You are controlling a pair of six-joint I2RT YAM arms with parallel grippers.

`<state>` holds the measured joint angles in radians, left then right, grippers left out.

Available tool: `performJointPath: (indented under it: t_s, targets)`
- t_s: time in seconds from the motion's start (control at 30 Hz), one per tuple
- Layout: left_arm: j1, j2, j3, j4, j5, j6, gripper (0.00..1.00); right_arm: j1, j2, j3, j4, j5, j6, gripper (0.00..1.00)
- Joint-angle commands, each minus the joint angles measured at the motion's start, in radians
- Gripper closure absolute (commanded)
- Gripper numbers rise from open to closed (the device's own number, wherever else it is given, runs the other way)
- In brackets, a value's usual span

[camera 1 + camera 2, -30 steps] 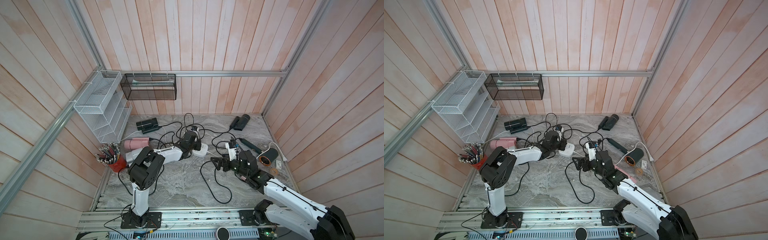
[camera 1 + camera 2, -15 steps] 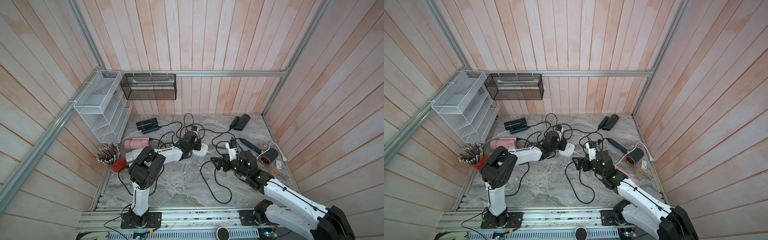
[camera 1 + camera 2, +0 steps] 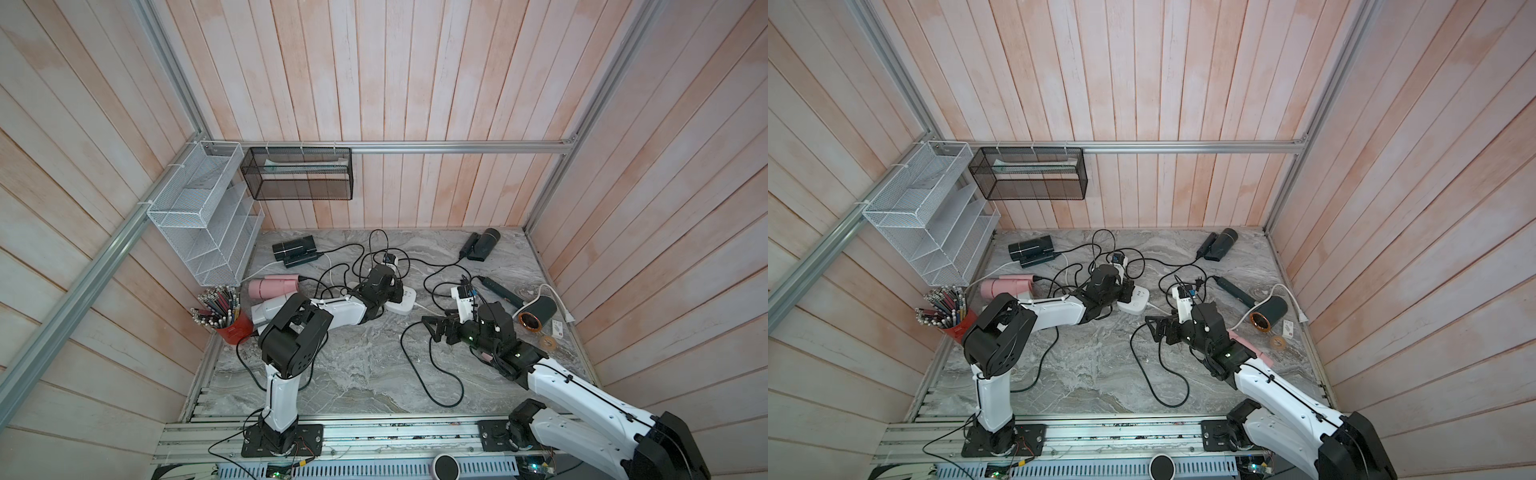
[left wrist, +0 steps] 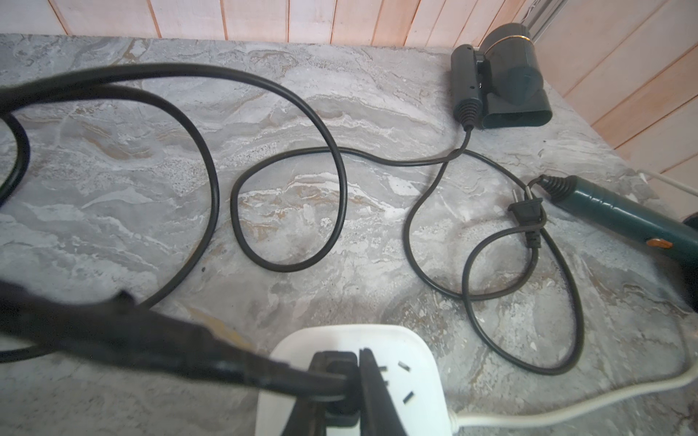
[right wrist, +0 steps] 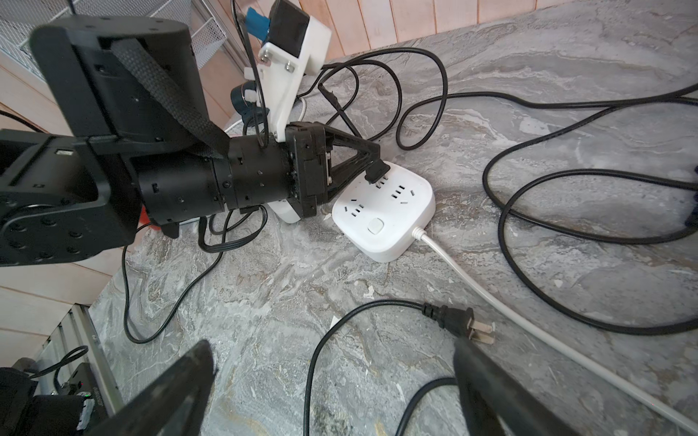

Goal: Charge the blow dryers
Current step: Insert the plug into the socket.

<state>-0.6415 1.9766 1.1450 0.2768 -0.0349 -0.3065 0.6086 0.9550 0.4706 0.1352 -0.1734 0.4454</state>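
Observation:
My left gripper (image 4: 340, 389) is shut on a black plug (image 4: 334, 372) that stands in a socket of the white power strip (image 5: 385, 211), mid-floor in both top views (image 3: 405, 303) (image 3: 1136, 305). My right gripper (image 5: 334, 355) hangs open just above the floor, beside a loose black plug (image 5: 459, 321) and its cord. Blow dryers lie around: a pink one (image 3: 272, 286) and a pale grey one (image 3: 266, 309) at the left, a black one (image 3: 293, 249) at the back left, a dark one (image 4: 506, 87) at the back right, and a dark one (image 3: 536, 311) at the right.
Black cords (image 3: 432, 374) loop over the marble floor. The strip's white cable (image 5: 528, 324) runs past my right gripper. A red pencil cup (image 3: 230, 328), a white wire rack (image 3: 208, 216) and a black mesh basket (image 3: 297, 174) line the left and back walls.

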Motion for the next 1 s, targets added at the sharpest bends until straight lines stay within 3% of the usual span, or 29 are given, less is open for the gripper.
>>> performJointPath:
  t_s: [0.0,0.97]
  targets:
    - [-0.017,0.030,-0.025,-0.023,-0.028,0.034,0.86,-0.003,-0.013,-0.013,0.011,0.012,0.003,0.01]
    - [-0.033,0.066,-0.022,-0.045,-0.053,0.013,0.85,-0.003,-0.057,-0.020,-0.026,0.048,0.003,0.03]
